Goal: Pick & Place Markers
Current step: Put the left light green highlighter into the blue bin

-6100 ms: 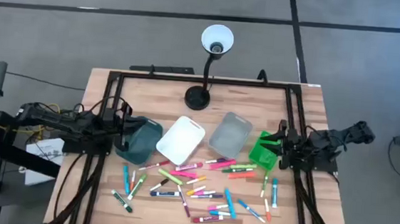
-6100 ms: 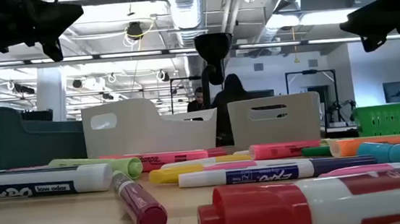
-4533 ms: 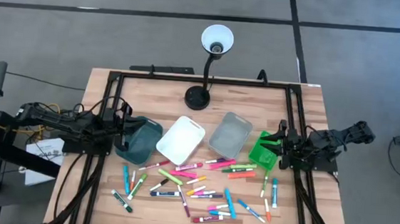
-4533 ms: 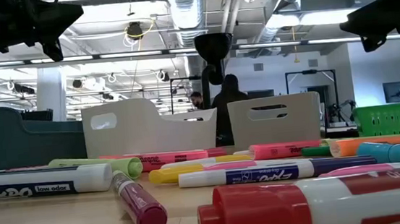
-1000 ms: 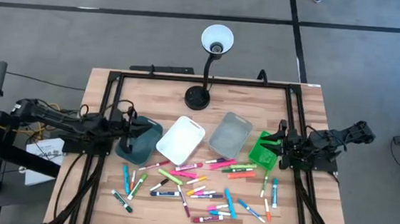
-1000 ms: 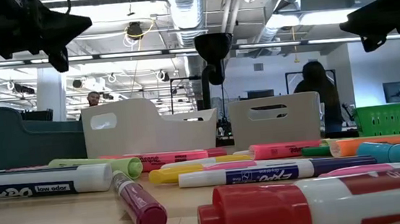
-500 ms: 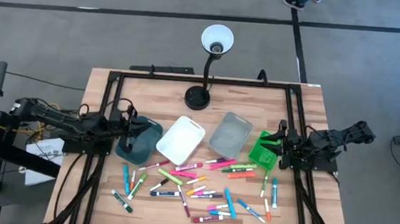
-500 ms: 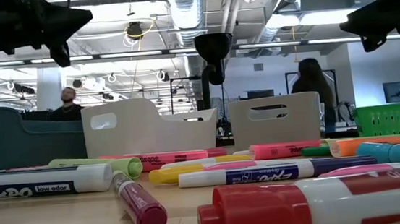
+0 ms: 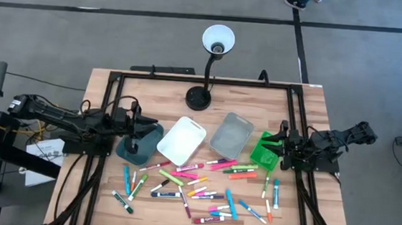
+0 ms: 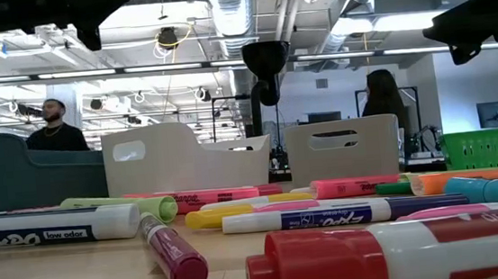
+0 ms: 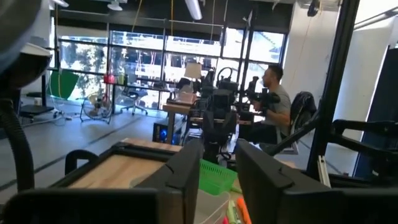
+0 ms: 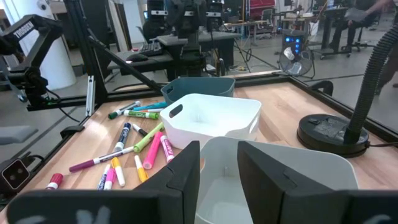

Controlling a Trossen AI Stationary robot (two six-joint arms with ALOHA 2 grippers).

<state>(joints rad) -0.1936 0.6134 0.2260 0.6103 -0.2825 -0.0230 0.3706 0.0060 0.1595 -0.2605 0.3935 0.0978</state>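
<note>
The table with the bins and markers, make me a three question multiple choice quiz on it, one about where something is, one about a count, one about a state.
1. Where does the green bin stand?
A. by the right arm
B. by the left arm
C. behind the lamp

2. How many bins are on the table?
A. two
B. four
C. six

3. Where do the markers lie?
A. stacked in the white bin
B. loose on the table
C. held in the fingers

Answers:
1 A: the green bin sits just in front of the right gripper.
2 B: teal, white, grey and green.
3 B: they lie scattered on the wood in front of the bins.
</note>
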